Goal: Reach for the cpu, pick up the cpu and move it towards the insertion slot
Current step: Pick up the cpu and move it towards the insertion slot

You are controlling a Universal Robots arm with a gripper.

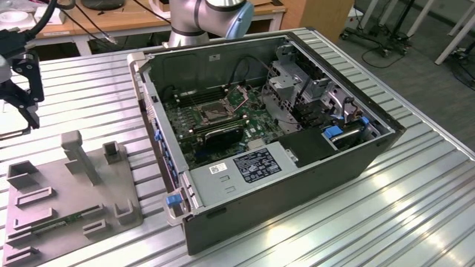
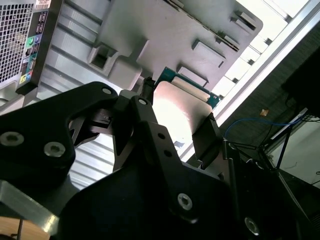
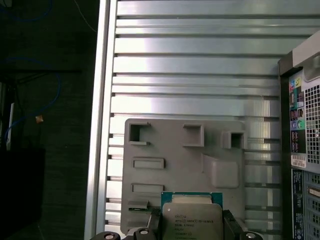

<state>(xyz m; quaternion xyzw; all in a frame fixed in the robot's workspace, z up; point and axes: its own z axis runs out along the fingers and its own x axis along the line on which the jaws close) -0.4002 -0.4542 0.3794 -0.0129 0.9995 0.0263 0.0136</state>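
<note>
Ribbed metal surface (image 1: 386, 211); above the grey tray (image 1: 74, 194), exterior view's lower left, fingers (image 3: 231, 222) seemingly clamp the cpu (image 3: 192, 222) by its edges: light, stiff, fragile.

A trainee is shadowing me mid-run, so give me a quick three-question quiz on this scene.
1. True or false: the gripper is shut on the cpu.
2. The slot sits: A) inside the open case; B) on a desk; C) on the floor.
3. Fill in: in the first wrist view, the grey thing beneath the cpu is a ____.
Key: 1 true; 2 A; 3 tray.
</note>
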